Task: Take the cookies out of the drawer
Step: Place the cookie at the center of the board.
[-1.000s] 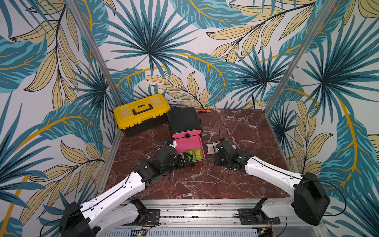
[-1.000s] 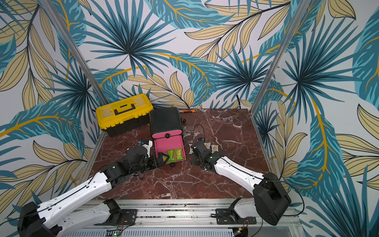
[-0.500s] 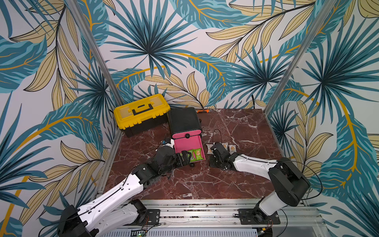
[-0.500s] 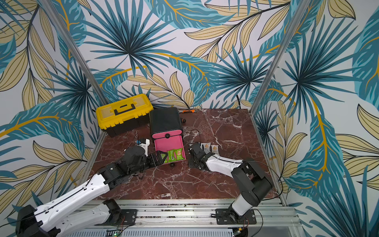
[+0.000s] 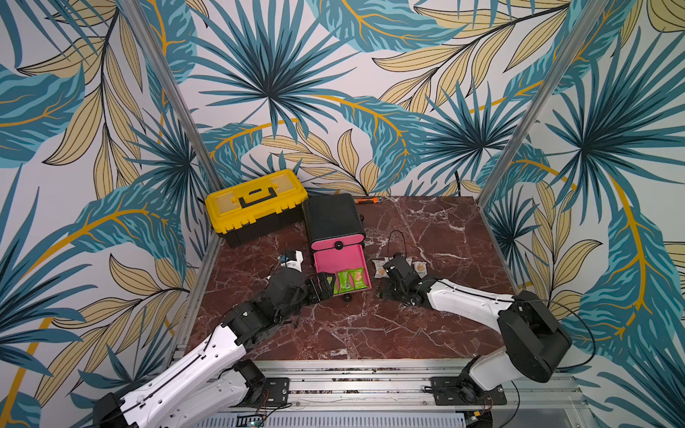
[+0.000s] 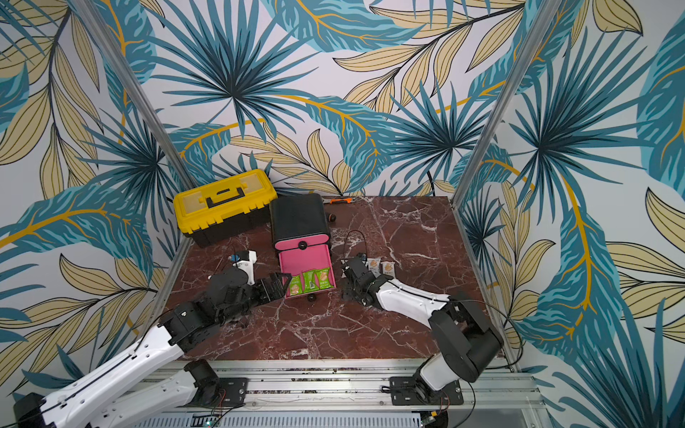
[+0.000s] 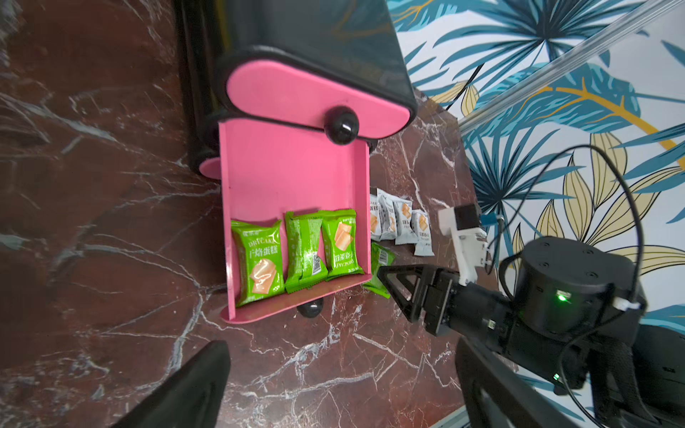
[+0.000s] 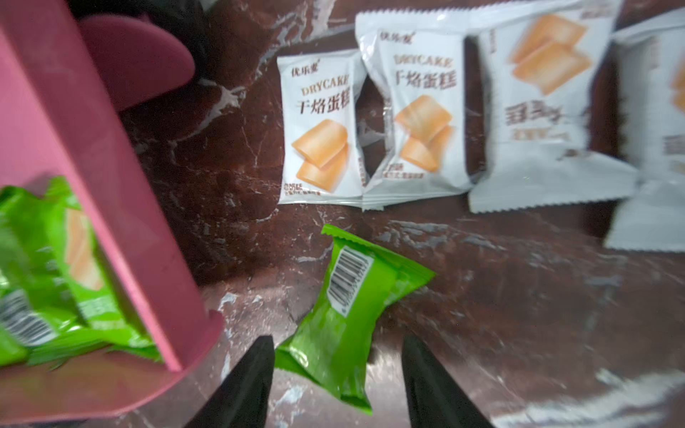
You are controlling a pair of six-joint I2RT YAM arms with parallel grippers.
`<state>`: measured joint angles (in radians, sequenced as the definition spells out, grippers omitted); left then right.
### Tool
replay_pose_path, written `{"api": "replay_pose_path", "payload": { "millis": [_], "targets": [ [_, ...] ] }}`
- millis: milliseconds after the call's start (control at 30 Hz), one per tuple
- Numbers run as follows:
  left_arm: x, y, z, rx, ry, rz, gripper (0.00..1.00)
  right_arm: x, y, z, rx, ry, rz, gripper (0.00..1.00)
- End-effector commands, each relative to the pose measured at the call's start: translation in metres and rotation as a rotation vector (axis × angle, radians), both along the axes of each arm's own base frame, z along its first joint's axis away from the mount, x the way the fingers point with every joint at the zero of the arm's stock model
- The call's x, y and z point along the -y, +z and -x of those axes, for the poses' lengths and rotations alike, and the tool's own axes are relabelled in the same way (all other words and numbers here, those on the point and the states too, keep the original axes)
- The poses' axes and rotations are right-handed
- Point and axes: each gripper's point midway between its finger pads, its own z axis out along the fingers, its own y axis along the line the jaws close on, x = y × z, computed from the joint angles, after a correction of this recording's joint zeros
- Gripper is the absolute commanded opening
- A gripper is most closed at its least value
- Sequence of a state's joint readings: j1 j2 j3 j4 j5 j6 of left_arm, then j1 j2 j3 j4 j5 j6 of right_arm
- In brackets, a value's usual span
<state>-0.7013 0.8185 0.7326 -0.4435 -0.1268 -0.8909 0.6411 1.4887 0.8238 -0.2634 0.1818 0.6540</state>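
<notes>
The right gripper (image 8: 337, 339), jaws spread, hangs over a green cookie packet (image 8: 348, 307). It lies barcode-up on the marble counter (image 5: 370, 326), just beside the open pink drawer (image 7: 293, 178), on the side nearer the counter's right edge. Four white packets (image 8: 322, 129) lie nearby. Three green packets (image 7: 302, 252) sit at the drawer's front. The left gripper (image 6: 276, 283), also spread, is at the drawer front. The right gripper would best lift straight up, clear of the packet, before reaching in again.

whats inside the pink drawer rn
Three green packets lie side by side at the drawer's front end; the remaining visible floor is bare. Its back, under the cabinet, is hidden.
</notes>
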Motion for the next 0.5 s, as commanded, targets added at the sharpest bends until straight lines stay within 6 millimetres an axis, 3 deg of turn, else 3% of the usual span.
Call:
{"api": "replay_pose_path", "payload": {
  "millis": [0, 133, 300, 467],
  "targets": [
    [-0.02, -0.014, 0.0, -0.017, 0.027, -0.058, 1.0, 0.009, 0.024, 0.007, 0.023, 0.003, 0.025, 0.62],
    [-0.027, -0.028, -0.001, -0.058, 0.025, -0.018, 1.0, -0.016, 0.051, 0.015, 0.072, 0.066, -0.063, 0.62],
    [-0.029, -0.042, -0.009, -0.091, 0.028, 0.099, 1.0, -0.065, 0.075, 0.02, 0.131, 0.157, -0.188, 0.6],
    [-0.03, -0.061, -0.007, -0.133, 0.033, 0.144, 1.0, -0.11, 0.074, 0.02, 0.134, 0.226, -0.178, 0.55]
  ]
}}
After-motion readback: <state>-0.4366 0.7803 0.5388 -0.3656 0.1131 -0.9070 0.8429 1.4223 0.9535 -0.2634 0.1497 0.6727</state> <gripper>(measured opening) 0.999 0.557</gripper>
